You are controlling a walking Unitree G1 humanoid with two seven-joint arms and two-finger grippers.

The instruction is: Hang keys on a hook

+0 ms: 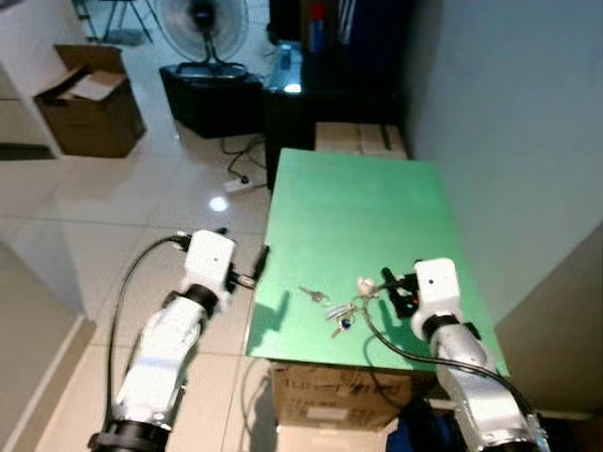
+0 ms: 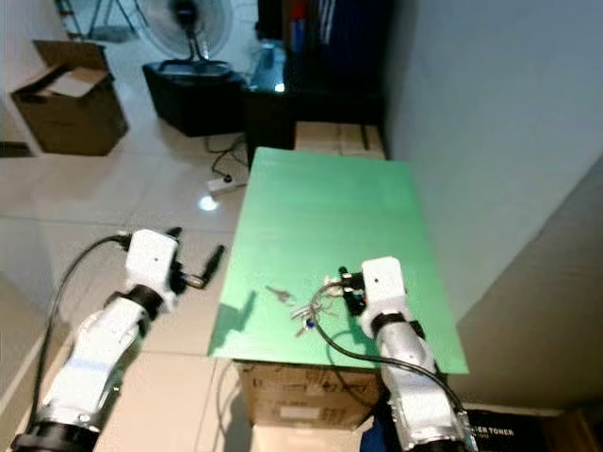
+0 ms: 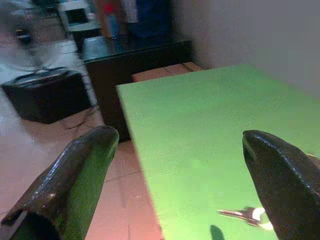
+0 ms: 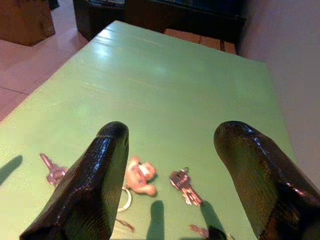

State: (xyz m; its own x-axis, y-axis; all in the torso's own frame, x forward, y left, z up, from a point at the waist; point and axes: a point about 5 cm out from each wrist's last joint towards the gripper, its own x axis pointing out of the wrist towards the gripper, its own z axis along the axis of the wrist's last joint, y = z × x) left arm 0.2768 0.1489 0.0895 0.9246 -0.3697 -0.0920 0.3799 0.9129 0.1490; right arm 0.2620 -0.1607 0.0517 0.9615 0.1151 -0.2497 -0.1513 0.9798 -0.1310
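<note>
- Right pincer [image 1: 394, 285] hangs well above the near right part of the green worktop [image 1: 363, 217], its two black fingers spread apart and holding nothing.
- Just to the left of that pincer, a bunch of keys [image 1: 341, 315] lies flat on the worktop near its near edge, with a small pale teddy-bear charm [image 4: 139, 176] on the ring.
- One single key [image 1: 312, 295] lies a little further left of the bunch, also flat on the green surface.
- Left pincer [image 1: 255, 267] sits at the left edge of the worktop, over the tiled floor [image 1: 122, 217], its fingers [image 3: 82, 175] set wide apart and empty.
- Under the near edge of the worktop stands a cardboard box [image 1: 330, 400].
- Beyond the far edge of the worktop lie flat brown boxes [image 1: 360, 139], with a dark cabinet [image 1: 311, 99] behind them.
- On the floor to the left of the worktop's far end, a white power strip [image 1: 240, 184] lies with its cable.
- Further off on the left stands an open cardboard carton [image 1: 89, 99], and near the middle a fan [image 1: 203, 24] rises above a black case [image 1: 209, 99].
- Along the right side runs a plain grey wall [image 1: 509, 141].
</note>
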